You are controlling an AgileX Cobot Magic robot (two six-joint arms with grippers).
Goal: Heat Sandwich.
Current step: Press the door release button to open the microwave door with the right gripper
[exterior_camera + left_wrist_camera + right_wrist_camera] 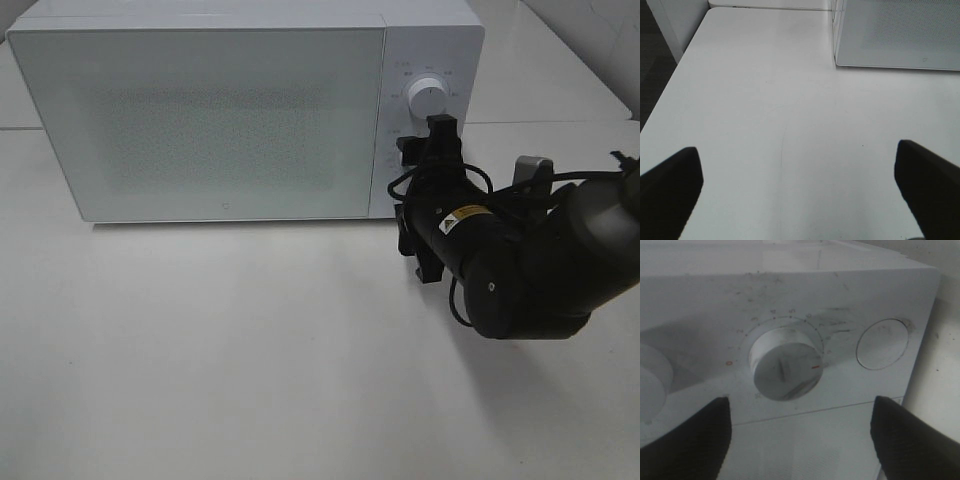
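Note:
The sandwich shows in no view. The white microwave (200,110) stands at the back of the table with its frosted door shut. My right gripper (402,196) is up against the microwave's control panel, below the upper dial (428,98). In the right wrist view the lower dial (785,365) sits just ahead of the right gripper (800,402), whose dark fingers (690,440) stand wide apart and clear of it: open, holding nothing. The left gripper (796,147) hangs open over bare table, with a corner of the microwave (890,35) beyond it.
A round white button (882,344) sits beside the lower dial on the panel. The white table (250,350) stretches in front of the microwave. Its edge (670,85) borders a dark floor in the left wrist view. The right arm's black body (520,270) fills the right side.

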